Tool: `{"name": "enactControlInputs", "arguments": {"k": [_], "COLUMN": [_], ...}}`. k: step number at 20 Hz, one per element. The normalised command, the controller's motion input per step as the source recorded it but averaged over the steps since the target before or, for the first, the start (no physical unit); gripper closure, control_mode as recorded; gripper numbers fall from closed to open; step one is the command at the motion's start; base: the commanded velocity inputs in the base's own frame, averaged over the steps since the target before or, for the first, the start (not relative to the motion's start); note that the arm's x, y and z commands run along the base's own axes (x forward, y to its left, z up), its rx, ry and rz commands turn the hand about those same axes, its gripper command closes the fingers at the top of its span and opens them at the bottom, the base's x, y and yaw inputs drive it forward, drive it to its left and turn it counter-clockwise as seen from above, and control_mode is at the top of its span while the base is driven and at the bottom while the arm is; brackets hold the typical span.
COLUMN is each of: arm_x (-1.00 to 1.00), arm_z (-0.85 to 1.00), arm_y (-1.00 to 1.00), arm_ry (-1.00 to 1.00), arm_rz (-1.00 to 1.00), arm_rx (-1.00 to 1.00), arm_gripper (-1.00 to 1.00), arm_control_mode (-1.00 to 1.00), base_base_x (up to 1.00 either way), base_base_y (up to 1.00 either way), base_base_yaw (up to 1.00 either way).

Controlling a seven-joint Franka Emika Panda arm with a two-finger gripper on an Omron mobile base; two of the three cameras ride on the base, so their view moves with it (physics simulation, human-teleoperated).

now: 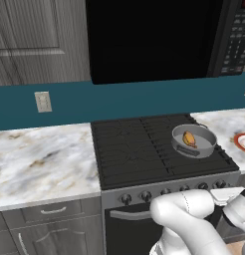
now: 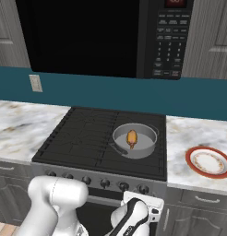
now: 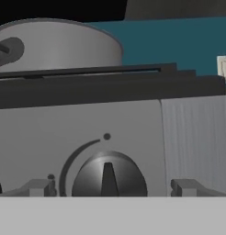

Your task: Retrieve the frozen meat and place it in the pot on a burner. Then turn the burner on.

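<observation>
Jaws (image 3: 109, 187) spread wide and empty, one tip on each side of a dark round knob (image 3: 109, 175) on the stove's grey front panel, neither tip touching it. Knob pointer upright, dead centre between the tips. Above the jaws and off to their left, beyond the black edge of the cooktop: the pot (image 3: 57, 45), grey wall and stub handle in sight. From the base cameras, frozen meat (image 2: 132, 138) lying inside the pot (image 2: 134, 139), pot sitting on the front right burner (image 2: 134, 154) of the cooktop, above and behind the knob row. Same meat (image 1: 189, 139) in the same pot (image 1: 194, 141) from the other side. Red-rimmed plate (image 2: 209, 162) on the marble worktop (image 2: 189, 133), right of the stove, well apart from the jaws.
</observation>
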Motion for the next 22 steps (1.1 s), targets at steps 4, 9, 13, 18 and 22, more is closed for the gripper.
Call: {"name": "enactControlInputs", "arguments": {"k": [4,9,13,18,22], "arm_x": [0.01,0.01,0.00,0.00,0.00], "arm_z": [0.00,0.00,0.00,0.00,0.00], "arm_y": [0.00,0.00,0.00,0.00,0.01], "arm_ry": [-0.02,-0.01,0.00,0.00,0.00], "arm_rz": [0.00,0.00,0.00,0.02,0.08], "arm_rx": [0.00,0.00,0.00,0.00,-0.04], "arm_gripper": [1.00,1.00,1.00,1.00,1.00], "arm_control_mode": [-1.00,-1.00,-1.00,-1.00,-1.00], "base_base_x": [0.00,0.00,0.00,0.00,0.00], "base_base_y": [0.00,0.00,0.00,0.00,0.00], "base_base_yaw": [0.00,0.00,0.00,0.00,0.00]}}
